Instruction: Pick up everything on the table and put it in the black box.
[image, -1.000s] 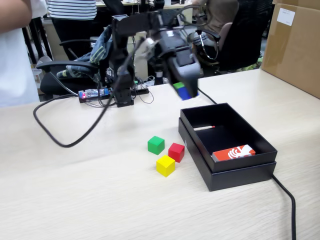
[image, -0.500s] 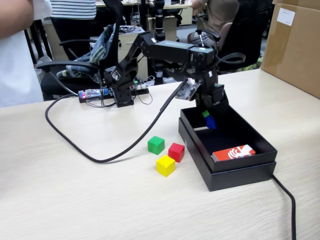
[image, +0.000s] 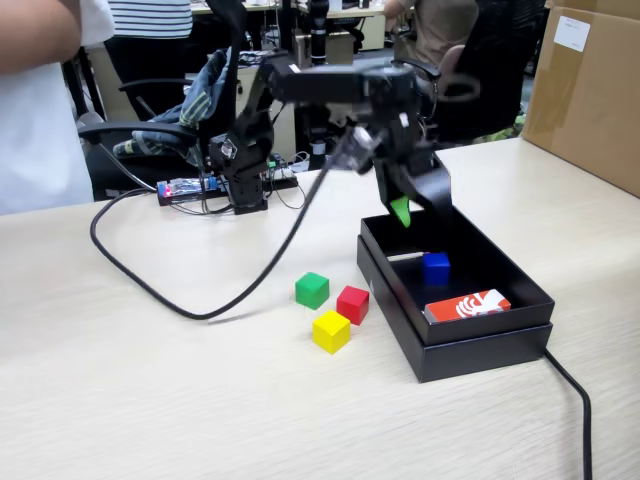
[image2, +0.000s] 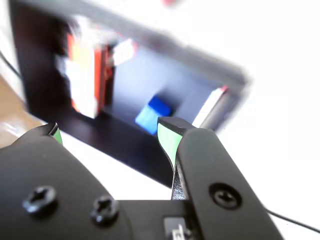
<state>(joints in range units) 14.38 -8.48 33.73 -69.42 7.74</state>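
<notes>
The jaws stood parted with nothing between them; the gripper (image2: 107, 132), its green-lined fingertips (image2: 167, 140) visible in the wrist view, hung above the rear end of the black box (image: 480, 340), seen also in the fixed view as the gripper (image: 405, 212). The blue cube (image: 435, 267) lay loose on the box floor, apart from the jaws, beside a thin white stick with a red tip (image: 408, 256) and near a flat red-and-white card (image: 467, 305). The release step appeared complete. A sound withdrawal would lift the open jaws straight up, clear of the rim, before swinging toward the green cube (image: 312, 290), red cube (image: 352, 304) and yellow cube (image: 331, 331), which sat clustered on the table (image: 150, 400) just beside the box. Red and yellow almost touched, so the green, slightly apart, looked the easier next grasp. The cubes were solid-coloured, sharp-edged and smooth; the box was matte black card with a doubled rim; the tabletop was pale wood-grain laminate.
</notes>
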